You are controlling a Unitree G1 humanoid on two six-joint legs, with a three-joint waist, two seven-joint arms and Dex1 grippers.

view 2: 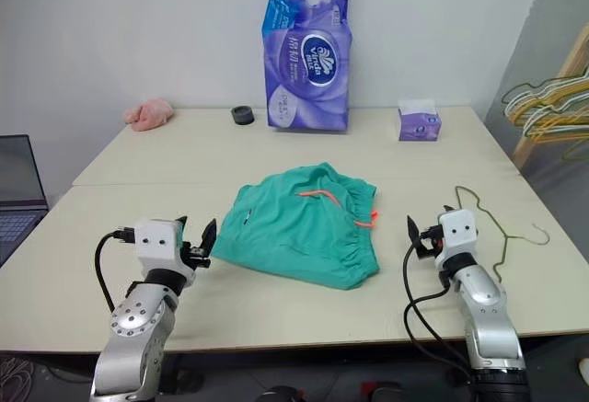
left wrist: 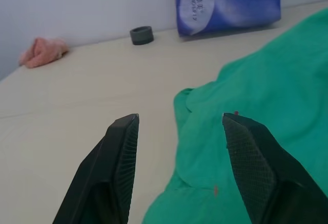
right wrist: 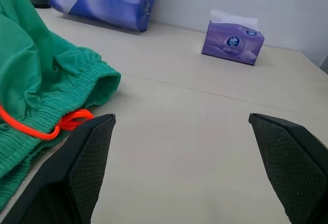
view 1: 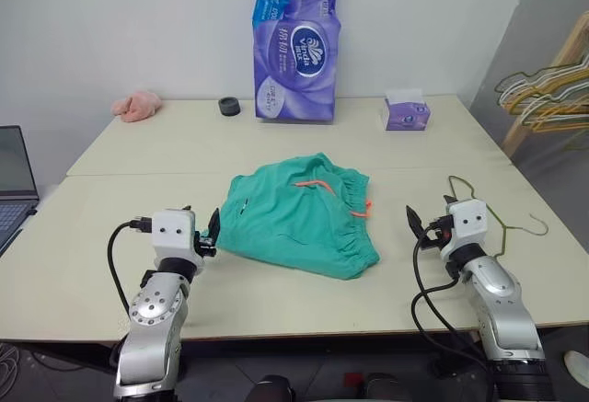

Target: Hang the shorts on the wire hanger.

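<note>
Between both open tools (view 1: 204, 229) lie the shorts (view 1: 299, 223).

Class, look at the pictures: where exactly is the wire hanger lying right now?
In the head views, the wire hanger lies flat on the table at the robot's right, just beyond the right gripper and apart from the shorts.

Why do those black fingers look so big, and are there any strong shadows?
In both wrist views the fingers sit right at the lens, so they loom large. In the left eye view the light is soft and even; the shorts cast only a faint shadow on the table.
</note>
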